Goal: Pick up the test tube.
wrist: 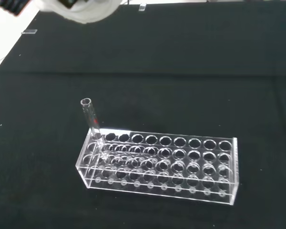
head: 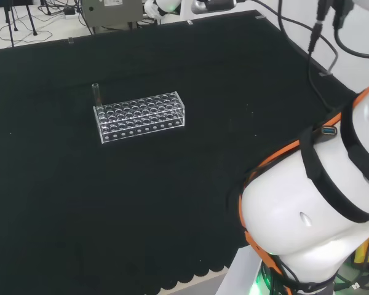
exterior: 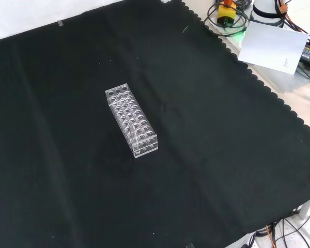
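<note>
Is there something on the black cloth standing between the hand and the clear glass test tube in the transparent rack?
Nothing visible does. The clear glass test tube stands upright in a corner hole of the transparent plastic rack, alone there, with bare black cloth around the rack.

A clear rack (wrist: 159, 164) with rows of round holes is seen on the black cloth (wrist: 181, 62) — one test tube (wrist: 92, 120) is held upright in a corner hole, a red mark on its wall.
</note>
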